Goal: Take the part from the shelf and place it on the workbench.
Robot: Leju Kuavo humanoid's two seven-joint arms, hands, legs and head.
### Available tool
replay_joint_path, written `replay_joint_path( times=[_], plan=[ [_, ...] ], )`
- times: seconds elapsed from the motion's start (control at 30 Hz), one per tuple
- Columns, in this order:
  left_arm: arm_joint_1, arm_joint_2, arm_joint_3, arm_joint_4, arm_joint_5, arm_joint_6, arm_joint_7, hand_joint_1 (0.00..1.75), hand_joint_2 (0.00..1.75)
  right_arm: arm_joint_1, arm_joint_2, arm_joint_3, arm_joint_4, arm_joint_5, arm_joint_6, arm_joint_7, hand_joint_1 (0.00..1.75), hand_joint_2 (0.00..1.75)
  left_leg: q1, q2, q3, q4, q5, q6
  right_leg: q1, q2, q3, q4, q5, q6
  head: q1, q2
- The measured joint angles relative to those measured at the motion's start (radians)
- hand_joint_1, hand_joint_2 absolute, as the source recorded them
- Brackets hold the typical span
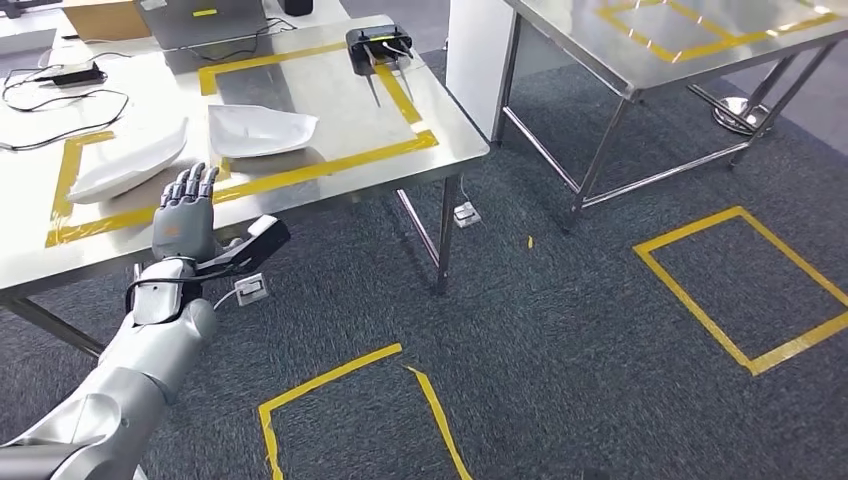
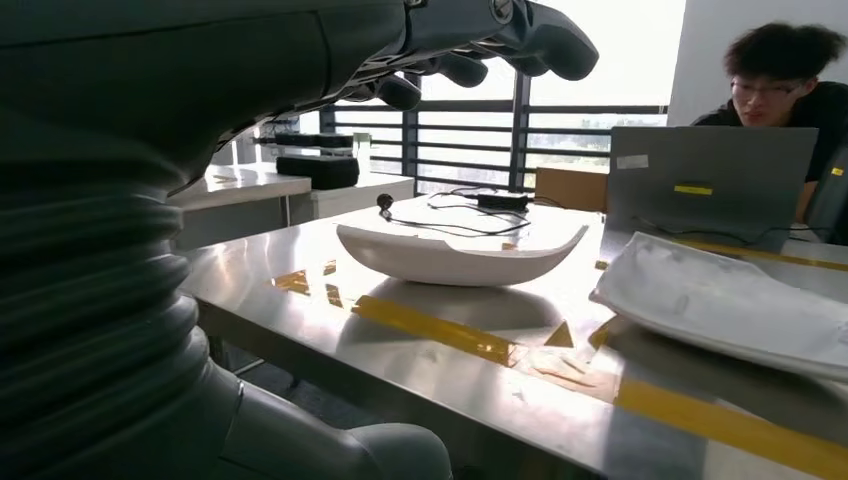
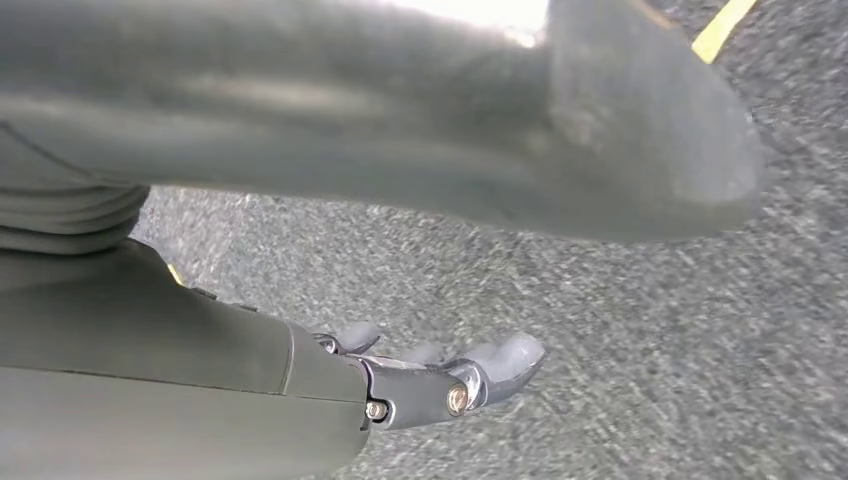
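Observation:
Two white curved parts lie on the steel workbench (image 1: 300, 190) inside yellow tape frames: one (image 1: 130, 160) at the left, one (image 1: 260, 130) beside it. My left hand (image 1: 185, 210) is raised at the bench's front edge, just short of the left part, fingers straight and apart, holding nothing. In the left wrist view its dark fingers (image 2: 480, 40) hover above the bench, with the nearer part (image 2: 455, 255) ahead and the other part (image 2: 720, 305) beside it. My right hand (image 3: 440, 380) hangs over the carpet, fingers apart from the thumb, with nothing in it.
At the bench's far side are a black device with tools (image 1: 378, 45), a laptop (image 1: 200, 20) and cables (image 1: 60, 85). A person (image 2: 790, 80) sits behind the laptop. A second steel table (image 1: 680, 40) stands at the right. Yellow tape squares (image 1: 745, 290) mark the carpet.

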Motion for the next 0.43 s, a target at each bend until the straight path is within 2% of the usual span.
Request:
replay_joint_path(
  times=[0.03,0.07,0.1,0.13,0.2,0.23,0.27,0.3,0.33,0.4,0.43],
  plan=[
    [0.001,0.000,0.002,0.000,0.001,0.000,0.000,0.00,1.75,0.002,0.000,0.000,0.000,0.001,-0.001,0.004,0.00,0.00,0.001,0.001,-0.006,0.000,0.006,0.010,-0.002,0.001,-0.004,0.002,0.000,0.006,0.000,0.000],
    [0.002,0.000,0.003,0.000,0.001,0.000,0.000,0.00,1.75,0.004,0.000,0.000,0.000,0.002,-0.002,0.007,0.00,0.00,0.001,0.002,-0.013,0.000,0.014,0.021,-0.004,0.002,-0.010,0.014,-0.014,0.012,0.001,0.000],
    [0.003,-0.001,0.003,0.000,0.002,0.000,0.001,0.00,1.75,0.006,0.000,0.000,0.000,0.003,-0.002,0.010,0.00,0.00,0.002,0.002,-0.021,-0.001,0.022,0.031,-0.005,0.003,-0.022,0.044,-0.045,0.018,0.001,0.000],
    [0.003,-0.002,0.004,0.001,0.002,0.001,0.001,0.00,1.75,0.007,0.000,0.001,0.000,0.004,-0.001,0.011,0.00,0.00,0.003,0.003,-0.030,-0.002,0.031,0.038,-0.007,0.004,-0.040,0.095,-0.089,0.023,0.002,0.000],
    [0.006,-0.002,0.006,0.001,0.002,0.001,0.001,0.00,1.75,0.007,0.000,0.001,0.000,0.006,0.003,0.010,0.00,0.00,0.001,0.003,-0.054,-0.001,0.050,0.045,-0.006,0.005,-0.078,0.225,-0.171,0.028,0.002,0.000],
    [0.009,-0.002,0.007,0.001,0.002,0.001,0.000,0.00,1.75,0.007,0.000,0.002,0.000,0.007,0.005,0.008,0.00,0.00,-0.001,0.003,-0.066,0.000,0.060,0.045,-0.006,0.005,-0.085,0.271,-0.187,0.028,0.002,0.000],
    [0.012,-0.002,0.008,0.001,0.002,0.001,0.000,0.00,1.75,0.008,0.000,0.002,0.000,0.007,0.007,0.005,0.00,0.00,-0.002,0.003,-0.079,0.000,0.069,0.045,-0.005,0.005,-0.075,0.286,-0.184,0.025,0.002,0.000],
    [0.015,-0.002,0.009,0.001,0.003,0.001,-0.001,0.00,1.75,0.007,0.000,0.002,0.000,0.007,0.009,0.001,0.00,0.00,-0.004,0.003,-0.091,0.000,0.079,0.044,-0.004,0.006,-0.047,0.265,-0.165,0.020,0.002,0.000],
    [0.017,-0.002,0.009,0.000,0.004,0.001,-0.003,0.00,1.75,0.007,0.000,0.002,0.000,0.006,0.011,-0.004,0.00,0.00,-0.006,0.003,-0.103,0.000,0.089,0.043,0.000,0.007,-0.001,0.211,-0.143,0.012,0.002,0.000],
    [0.017,-0.003,0.010,-0.003,0.006,0.001,-0.009,0.00,1.75,0.004,-0.001,0.002,-0.001,0.003,0.015,-0.013,0.00,0.00,-0.007,0.002,-0.118,-0.001,0.108,0.037,0.009,0.008,0.096,0.075,-0.135,-0.007,0.001,0.000],
    [0.017,-0.004,0.011,-0.004,0.006,0.001,-0.010,0.00,1.75,0.003,-0.001,0.002,-0.001,0.002,0.015,-0.015,0.00,0.00,-0.007,0.002,-0.121,-0.001,0.112,0.035,0.012,0.009,0.120,0.039,-0.139,-0.013,0.001,0.000]
  ],
)
